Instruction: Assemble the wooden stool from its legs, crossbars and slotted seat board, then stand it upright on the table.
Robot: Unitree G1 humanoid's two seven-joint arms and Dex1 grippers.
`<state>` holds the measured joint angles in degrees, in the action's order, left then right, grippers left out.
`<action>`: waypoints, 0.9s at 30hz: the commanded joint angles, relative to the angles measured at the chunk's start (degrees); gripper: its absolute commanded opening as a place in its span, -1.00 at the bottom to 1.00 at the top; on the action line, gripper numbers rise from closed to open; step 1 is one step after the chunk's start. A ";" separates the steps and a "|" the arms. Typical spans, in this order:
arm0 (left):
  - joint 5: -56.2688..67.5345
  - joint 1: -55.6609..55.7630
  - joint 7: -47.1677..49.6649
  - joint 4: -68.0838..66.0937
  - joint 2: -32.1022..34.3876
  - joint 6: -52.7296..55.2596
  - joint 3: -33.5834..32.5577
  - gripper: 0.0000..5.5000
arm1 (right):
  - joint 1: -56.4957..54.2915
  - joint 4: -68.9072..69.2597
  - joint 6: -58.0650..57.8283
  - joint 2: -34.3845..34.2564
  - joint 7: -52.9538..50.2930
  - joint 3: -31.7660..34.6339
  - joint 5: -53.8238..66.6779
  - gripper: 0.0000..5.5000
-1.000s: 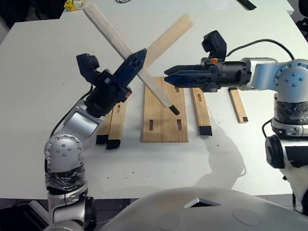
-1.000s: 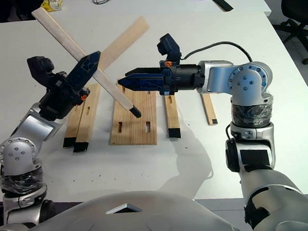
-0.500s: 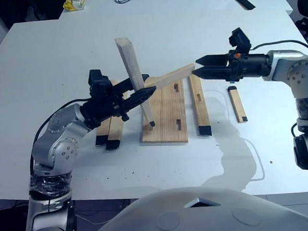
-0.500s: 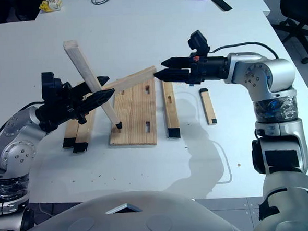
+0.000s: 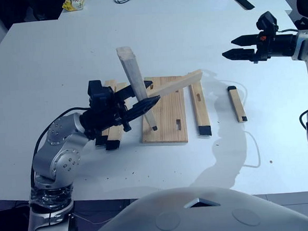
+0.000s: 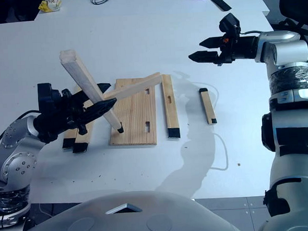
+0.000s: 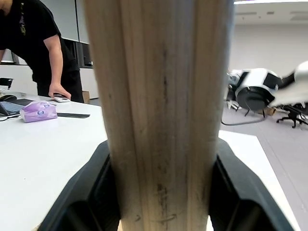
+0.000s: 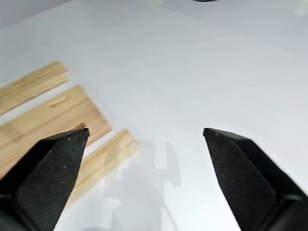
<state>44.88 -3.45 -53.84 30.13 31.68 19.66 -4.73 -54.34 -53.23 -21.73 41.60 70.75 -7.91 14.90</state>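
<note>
Since half a second ago the right gripper [image 5: 229, 47] has let go of the long slat [image 5: 175, 84] and pulled well away to the robot's right. It now hangs above the table [image 5: 62, 63] with its fingers [image 8: 53, 163] spread wide and nothing between them.

The left gripper [image 5: 148, 93] is clamped on a wooden leg [image 5: 133, 75], grasping it on its lower half. The leg stands steeply tilted. Its upper end rises well above the fingers, and its black-tipped foot sits just below and ahead of them on the seat board [image 5: 167, 122].

The long slat meets the held leg right at the left gripper and slants up and away from it towards the right gripper (whether the two pieces are actually joined I cannot tell). Its far end is lifted off the board.

Another leg [image 5: 199, 105] lies flat just beyond the board's far edge from the left gripper. A short crossbar [image 5: 237, 104] lies farther on, below the right gripper. A pair of legs [image 5: 113, 136] lies under the left gripper, beside the board.
</note>
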 commanded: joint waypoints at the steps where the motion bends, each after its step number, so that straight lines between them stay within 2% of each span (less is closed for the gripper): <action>1: -5.15 2.20 -3.41 -3.05 2.57 -3.11 1.23 -0.25 | -2.65 -4.02 3.01 -2.25 -0.43 1.70 -2.07 0.59; 12: -7.51 3.15 -5.95 -4.95 0.25 -5.99 4.78 -0.25 | 1.39 4.83 -2.57 -5.56 2.15 3.94 -1.16 0.59; 27: -10.52 0.70 -6.81 -7.96 -1.26 -10.14 6.40 -0.25 | -0.90 3.75 -3.65 -6.49 4.21 3.64 -3.24 0.59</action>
<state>35.14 -2.74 -60.45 23.16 30.75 10.21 1.00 -53.21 -49.87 -24.82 35.74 74.58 -4.35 12.32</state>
